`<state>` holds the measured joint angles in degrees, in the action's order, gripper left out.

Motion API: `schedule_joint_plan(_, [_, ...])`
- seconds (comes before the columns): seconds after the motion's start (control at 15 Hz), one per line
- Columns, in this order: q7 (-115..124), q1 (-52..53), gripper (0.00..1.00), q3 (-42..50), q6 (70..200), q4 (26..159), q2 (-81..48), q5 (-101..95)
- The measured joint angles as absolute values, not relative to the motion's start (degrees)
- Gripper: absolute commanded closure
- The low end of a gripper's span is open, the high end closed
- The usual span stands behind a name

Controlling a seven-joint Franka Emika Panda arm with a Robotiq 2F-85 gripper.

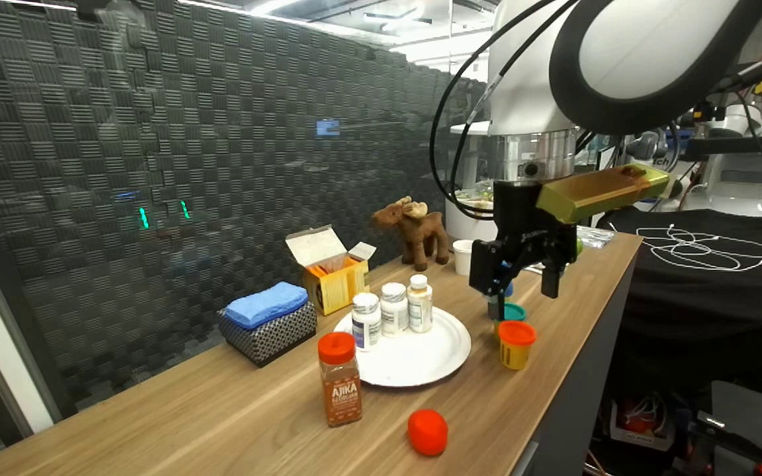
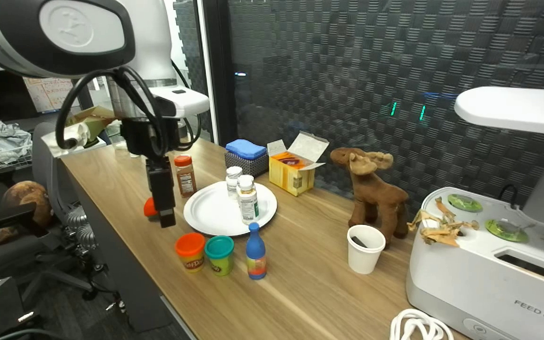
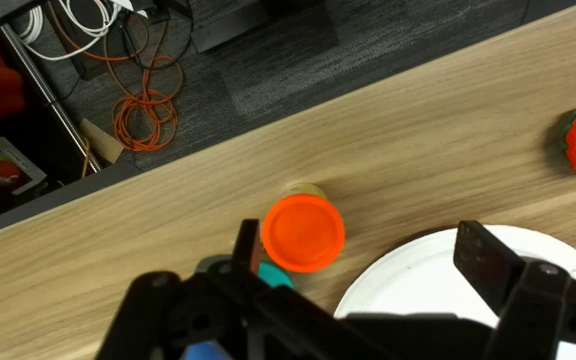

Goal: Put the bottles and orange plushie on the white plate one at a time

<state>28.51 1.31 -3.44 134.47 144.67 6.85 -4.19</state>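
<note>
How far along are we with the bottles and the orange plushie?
Done: three white-capped bottles stand on the plate.
In hand: nothing; the gripper is open and empty.
Left: the red-capped bottle and the plushie, both on the table, off the plate. The blue bottle is off the plate too; I can't tell whether it counts.

White is shared by the plate [image 1: 414, 367] and three bottles [image 1: 394, 312]; the brown bottle [image 1: 342, 396] is capped in red; the plushie [image 1: 428, 432] is coloured red-orange, the counter [image 1: 242, 410] streaked tan.
</note>
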Motion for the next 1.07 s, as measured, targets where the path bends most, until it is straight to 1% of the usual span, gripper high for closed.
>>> schedule_joint_plan(0.67, [40.76, -0.12, 0.0, -3.43, 137.25, 145.04, 0.77, -8.86])
schedule_joint_plan(1.07, [43.57, -0.11, 0.0, -2.55, 147.41, 146.09, -2.43, -8.86])
